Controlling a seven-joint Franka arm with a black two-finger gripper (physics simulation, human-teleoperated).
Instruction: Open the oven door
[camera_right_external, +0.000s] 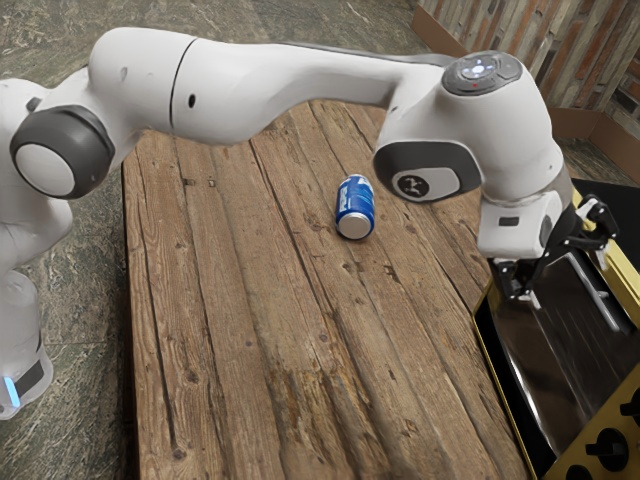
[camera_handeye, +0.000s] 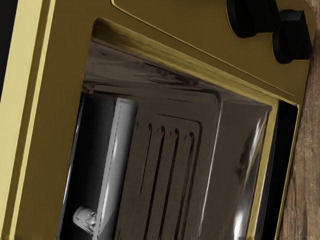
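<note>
Gripper (camera_right_external: 568, 262), fingers parted; door handle (camera_handeye: 119, 155) nearby, toward exterior view's lower right, long axis approx. perp. to finger spread.

You are viewing one robot arm (camera_right_external: 250, 90), one gripper (camera_right_external: 572, 275), one wooden table (camera_right_external: 300, 320), one blue can (camera_right_external: 356, 205) and one oven (camera_handeye: 52, 130). The oven is showing you one silver bar (camera_handeye: 119, 145) and at least three dark knobs (camera_right_external: 607, 449).
</note>
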